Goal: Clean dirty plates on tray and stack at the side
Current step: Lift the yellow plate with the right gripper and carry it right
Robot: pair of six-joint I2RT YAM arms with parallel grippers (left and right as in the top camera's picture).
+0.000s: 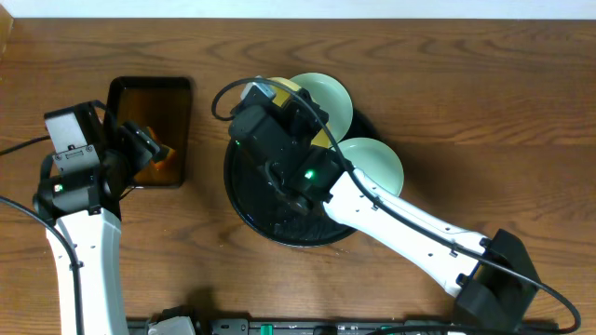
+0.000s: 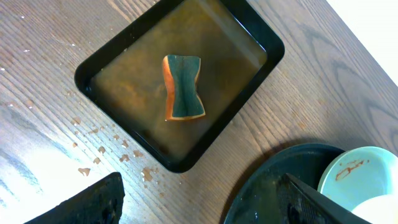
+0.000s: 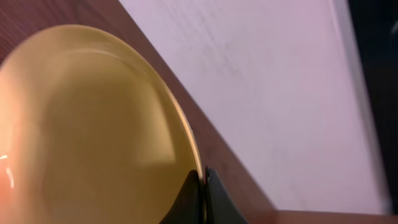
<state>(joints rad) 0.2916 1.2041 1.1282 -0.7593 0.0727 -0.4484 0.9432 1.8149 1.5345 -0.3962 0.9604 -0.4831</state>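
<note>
The round black tray (image 1: 244, 209) sits mid-table. My right gripper (image 3: 203, 180) is shut on the rim of the pale yellow plate (image 3: 87, 124) and holds it tilted on edge. In the overhead view the right gripper (image 1: 284, 110) is over the tray's far part and hides most of that plate. One mint plate (image 1: 328, 98) leans over the tray's far rim. It shows an orange smear in the left wrist view (image 2: 357, 177). A second mint plate (image 1: 374, 164) lies at the tray's right edge. My left gripper (image 2: 205, 190) is open and empty, over the small rectangular tray.
A small rectangular black tray (image 1: 119, 93) of brown liquid stands at the left, with an orange-and-green sponge (image 2: 183, 87) lying in it. Brown droplets (image 2: 99, 149) speckle the wood beside it. The round tray's rim (image 2: 267, 186) lies well to the right of my left fingers.
</note>
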